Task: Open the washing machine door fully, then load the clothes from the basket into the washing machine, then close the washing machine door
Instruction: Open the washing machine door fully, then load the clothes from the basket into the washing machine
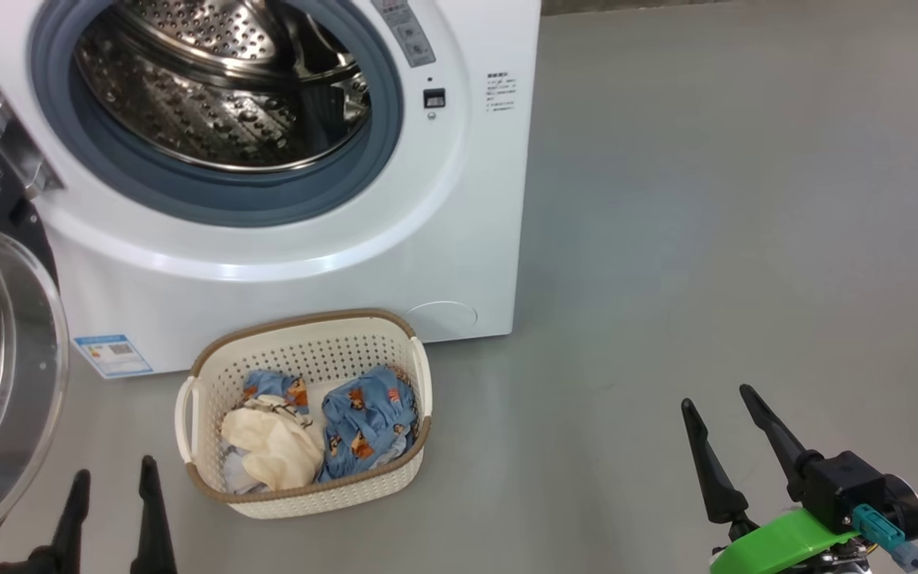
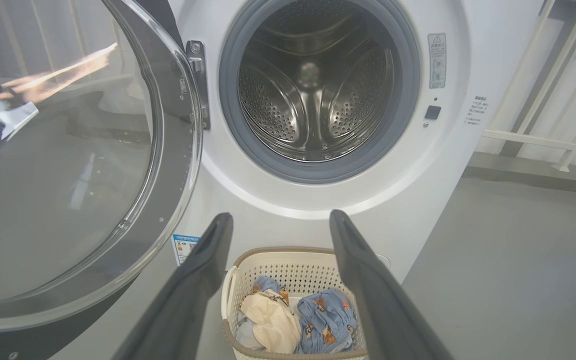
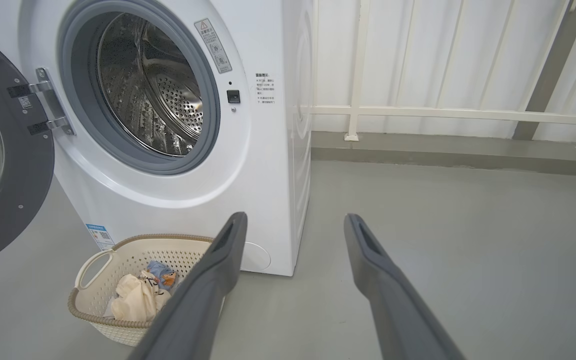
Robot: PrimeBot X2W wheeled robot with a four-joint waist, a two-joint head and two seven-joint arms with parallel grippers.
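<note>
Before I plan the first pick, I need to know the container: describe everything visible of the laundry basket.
The laundry basket is small, rounded-rectangular, cream plastic by its look, with perforated walls, a brown woven-look rim and a white handle at each end. It stands upright on the grey floor close before the washing machine, holding blue bear-print garments and a cream piece.
</note>
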